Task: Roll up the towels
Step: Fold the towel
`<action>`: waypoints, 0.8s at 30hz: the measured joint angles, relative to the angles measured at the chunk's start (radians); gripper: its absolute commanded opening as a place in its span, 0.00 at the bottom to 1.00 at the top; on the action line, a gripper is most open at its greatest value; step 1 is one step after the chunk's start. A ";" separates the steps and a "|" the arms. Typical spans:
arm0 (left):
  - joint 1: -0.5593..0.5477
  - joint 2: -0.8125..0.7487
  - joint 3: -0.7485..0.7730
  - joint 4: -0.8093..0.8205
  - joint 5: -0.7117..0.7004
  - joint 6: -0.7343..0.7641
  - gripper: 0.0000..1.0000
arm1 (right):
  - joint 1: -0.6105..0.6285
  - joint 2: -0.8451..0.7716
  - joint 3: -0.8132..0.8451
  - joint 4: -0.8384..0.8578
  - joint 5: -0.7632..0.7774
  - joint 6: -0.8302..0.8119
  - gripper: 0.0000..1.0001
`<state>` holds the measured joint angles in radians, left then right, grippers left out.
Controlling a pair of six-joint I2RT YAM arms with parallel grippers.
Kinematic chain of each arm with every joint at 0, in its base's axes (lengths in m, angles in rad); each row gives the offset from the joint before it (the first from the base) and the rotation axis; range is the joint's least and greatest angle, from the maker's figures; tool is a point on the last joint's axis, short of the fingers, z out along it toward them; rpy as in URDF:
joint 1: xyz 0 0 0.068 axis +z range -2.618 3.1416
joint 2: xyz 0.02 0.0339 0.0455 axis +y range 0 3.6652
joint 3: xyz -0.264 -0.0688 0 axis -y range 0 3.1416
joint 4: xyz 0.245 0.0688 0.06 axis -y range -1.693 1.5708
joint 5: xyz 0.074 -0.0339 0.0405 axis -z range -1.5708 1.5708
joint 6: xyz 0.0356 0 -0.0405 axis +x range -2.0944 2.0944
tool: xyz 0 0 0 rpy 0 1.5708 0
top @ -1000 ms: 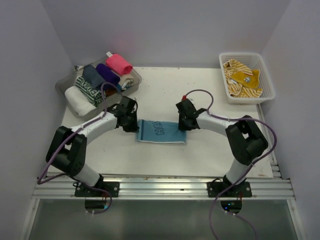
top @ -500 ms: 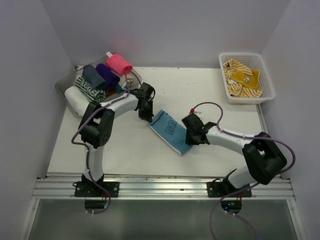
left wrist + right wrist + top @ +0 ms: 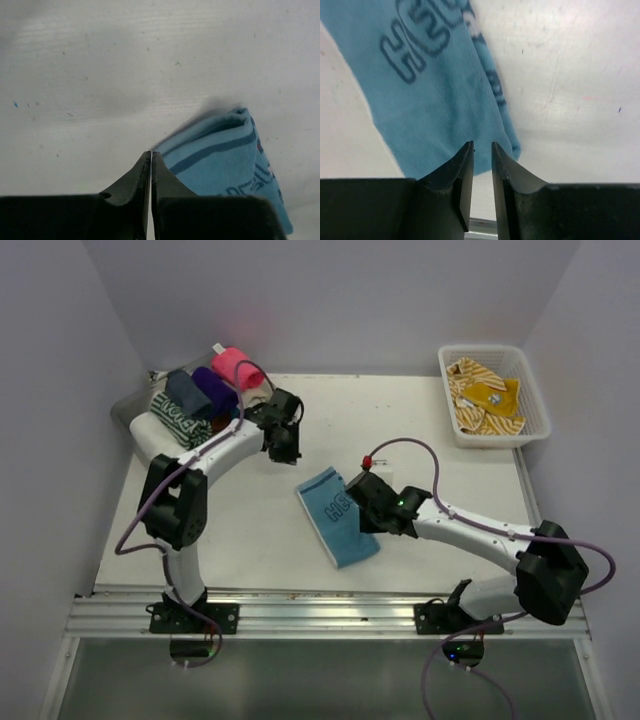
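Light blue towel [image 3: 338, 518] with dark lettering: folded to a narrow rectangle, flat on the white table [image 3: 430, 430] near its middle, lying diagonally, lettering up. Count: one towel on the table; several rolled towels in the clear plastic tray [image 3: 128, 408] at far left (pink [image 3: 238, 367], purple [image 3: 215, 390], dark blue [image 3: 185, 395], green-and-white lettered [image 3: 172, 420], white [image 3: 150, 435], beige, rust-brown); mustard-yellow striped towels [image 3: 485, 398] crumpled in the white lattice basket [image 3: 535, 400] at far right, number unclear. Left arm reaches far forward, left gripper [image 3: 151, 156] just beyond the towel's far corner, jaws pressed together on nothing. Right arm stretches low to the left, right gripper [image 3: 482, 146] over the towel's edge, jaws slightly apart, nothing visibly pinched.
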<state>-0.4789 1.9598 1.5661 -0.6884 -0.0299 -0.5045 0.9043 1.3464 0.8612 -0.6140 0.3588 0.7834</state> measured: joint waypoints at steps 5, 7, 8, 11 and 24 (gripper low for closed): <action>-0.034 -0.169 -0.210 0.067 0.076 -0.029 0.00 | -0.097 0.100 0.121 0.027 -0.016 -0.108 0.13; -0.050 -0.193 -0.278 0.105 0.120 -0.047 0.00 | -0.131 0.169 0.184 0.047 -0.039 -0.151 0.13; -0.055 -0.193 -0.305 0.124 0.141 -0.056 0.00 | -0.141 0.197 0.209 0.056 -0.045 -0.167 0.13; -0.059 -0.184 -0.357 0.161 0.178 -0.079 0.00 | -0.168 0.297 0.315 0.089 -0.095 -0.218 0.13; -0.058 -0.010 -0.282 0.241 0.199 -0.087 0.00 | -0.248 0.644 0.556 0.157 -0.192 -0.283 0.11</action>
<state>-0.5369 1.9495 1.2839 -0.4477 0.1692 -0.5911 0.6567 1.9903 1.4170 -0.4568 0.1673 0.5007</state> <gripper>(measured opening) 0.005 0.109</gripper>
